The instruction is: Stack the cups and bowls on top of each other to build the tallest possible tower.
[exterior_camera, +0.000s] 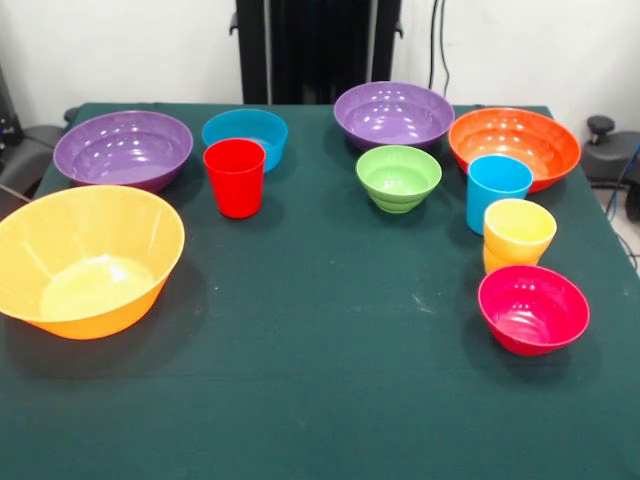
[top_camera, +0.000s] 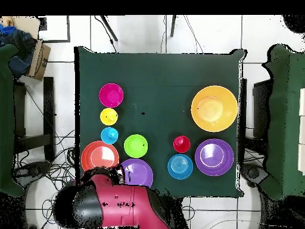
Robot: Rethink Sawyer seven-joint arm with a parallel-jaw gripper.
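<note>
All stand apart and upright on the green table. At the left are the yellow-orange bowl, a purple bowl, the blue bowl and the red cup. At the right are the second purple bowl, green bowl, orange bowl, light blue cup, yellow cup and magenta bowl. The red and black arm shows only in the overhead view, drawn back at the table's edge over the orange bowl. Its gripper is not clear.
The robot's black pedestal stands behind the table. In the overhead view, dark tables flank both sides, with a cardboard box at the upper left and cables on the floor.
</note>
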